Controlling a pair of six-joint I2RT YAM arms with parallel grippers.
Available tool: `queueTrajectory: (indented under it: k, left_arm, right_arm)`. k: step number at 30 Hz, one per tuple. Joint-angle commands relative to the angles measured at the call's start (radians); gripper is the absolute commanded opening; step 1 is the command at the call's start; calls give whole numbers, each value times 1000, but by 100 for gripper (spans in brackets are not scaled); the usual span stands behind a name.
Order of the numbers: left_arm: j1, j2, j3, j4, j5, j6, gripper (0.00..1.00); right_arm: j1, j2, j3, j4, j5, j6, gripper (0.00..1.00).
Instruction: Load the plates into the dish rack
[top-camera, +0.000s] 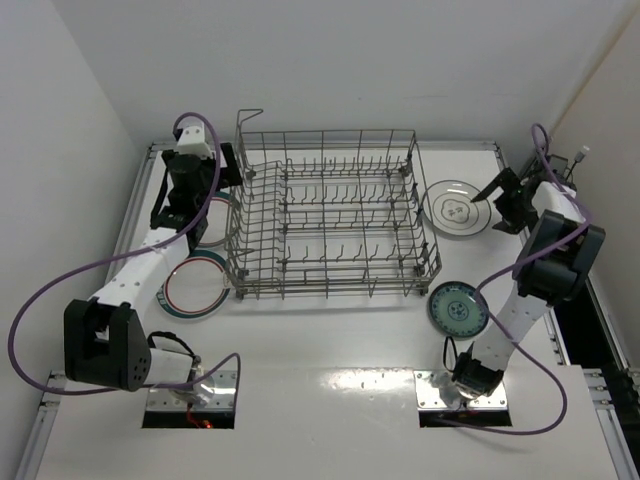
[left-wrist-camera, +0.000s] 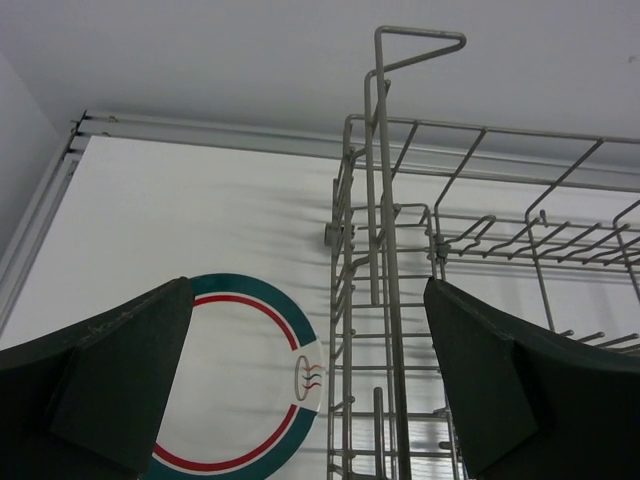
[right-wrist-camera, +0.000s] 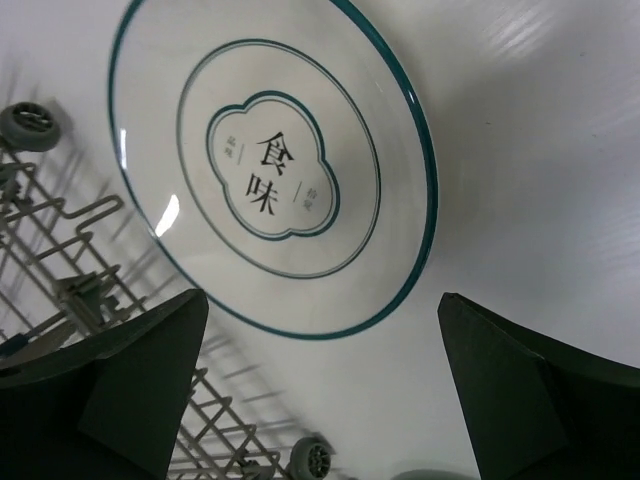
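My top view has the dish rack (top-camera: 330, 225) mid-frame on the surface (top-camera: 330, 340), two ringed plates (top-camera: 195, 288) lying left of it, the motif plate (top-camera: 455, 210) upper right and the teal plate (top-camera: 458, 308) lower right. I see the left pincer (left-wrist-camera: 308, 300) hanging spread above a ringed plate by the rack's left wall. The right pincer (right-wrist-camera: 322, 310) hangs spread above the motif plate.

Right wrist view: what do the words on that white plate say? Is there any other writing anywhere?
"食" above "味": in the cloud-shaped centre of the round white plate with a thin teal rim line.
Tiny characters left and right of them: too small to read.
Round white plate with red and green rim rings: only a small wavy emblem on its rim, no readable letters.
Nothing else shows writing.
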Motion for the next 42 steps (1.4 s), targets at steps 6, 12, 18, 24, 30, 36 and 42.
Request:
queueTrajectory:
  k: [6, 12, 18, 24, 30, 36, 42]
  left_arm:
    - [21, -81, 52, -5, 38, -59, 100]
    - [21, -81, 32, -5, 2, -59, 100]
    - [21, -81, 32, -5, 2, -59, 100]
    - [21, -81, 32, -14, -44, -59, 100]
    - [21, -81, 32, -24, -76, -59, 100]
    - [21, -90, 51, -44, -76, -59, 100]
    - [21, -81, 51, -44, -85, -50, 100]
  right_arm:
    - [9, 176, 126, -69, 6, -51, 90]
    - [9, 266, 180, -100, -5, -55, 84]
    - [9, 330, 200, -66, -82, -41, 54]
    - [-2, 310, 179, -55, -71, -50, 18]
    - [-1, 203, 169, -55, 19, -50, 0]
    - [47, -36, 136, -5, 111, -4, 0]
    - [118, -248, 149, -5, 315, 5, 0]
